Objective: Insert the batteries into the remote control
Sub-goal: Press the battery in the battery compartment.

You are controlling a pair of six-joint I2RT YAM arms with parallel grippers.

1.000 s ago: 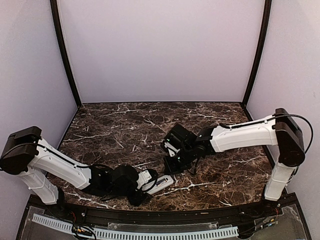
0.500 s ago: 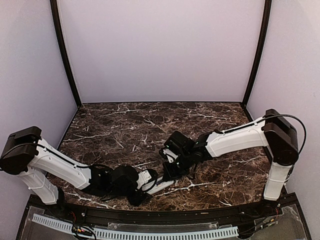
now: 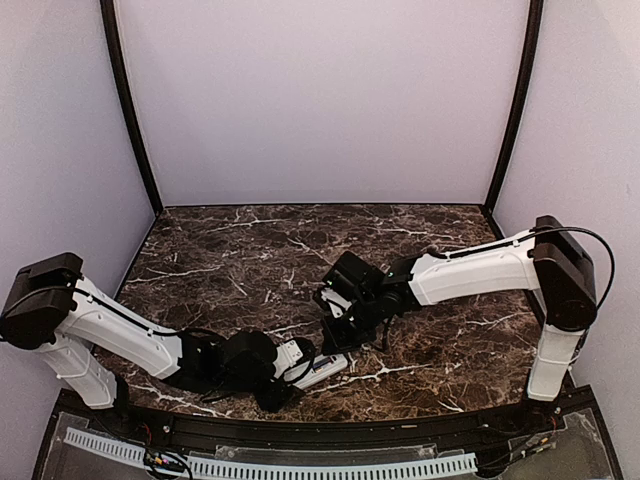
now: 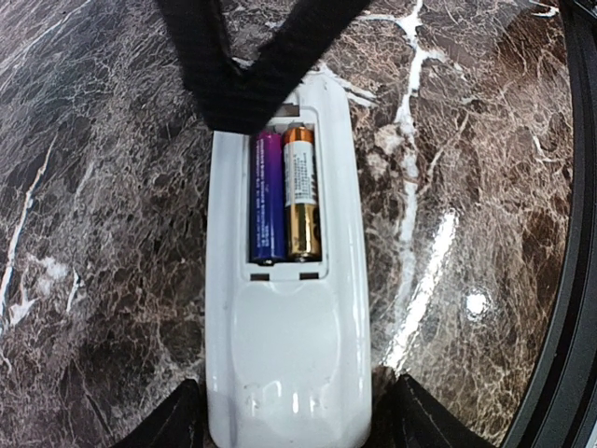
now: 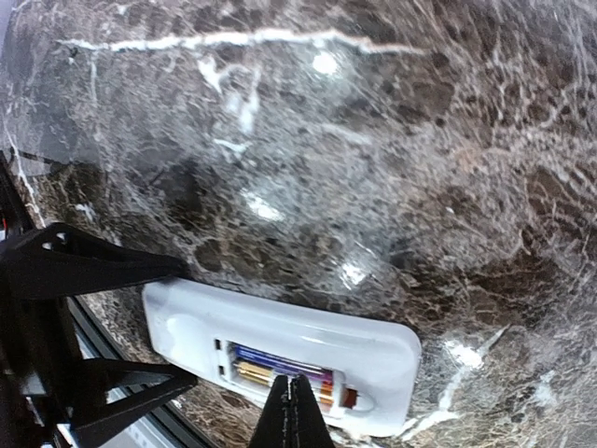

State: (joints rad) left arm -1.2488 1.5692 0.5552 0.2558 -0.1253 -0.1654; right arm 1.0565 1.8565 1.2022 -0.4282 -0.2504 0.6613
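The white remote control (image 4: 289, 355) lies back-up on the marble table, its battery bay open. Two batteries sit side by side in the bay, a purple one (image 4: 267, 196) and a gold one (image 4: 301, 191). My left gripper (image 4: 289, 425) holds the remote's near end, one finger on each side. My right gripper (image 5: 294, 411) is shut and empty, its tips pressed together just over the batteries (image 5: 280, 364) in the remote (image 5: 280, 327). In the top view the right gripper (image 3: 338, 335) hangs over the remote (image 3: 327, 367) held by the left gripper (image 3: 300, 365).
The dark marble table (image 3: 250, 260) stretches back to the white walls. A black rim (image 4: 574, 280) runs along the table's near edge right beside the remote. The left gripper's fingers (image 5: 84, 266) show at the right wrist view's left side.
My right gripper has barely moved. The left arm and the remote have stayed put.
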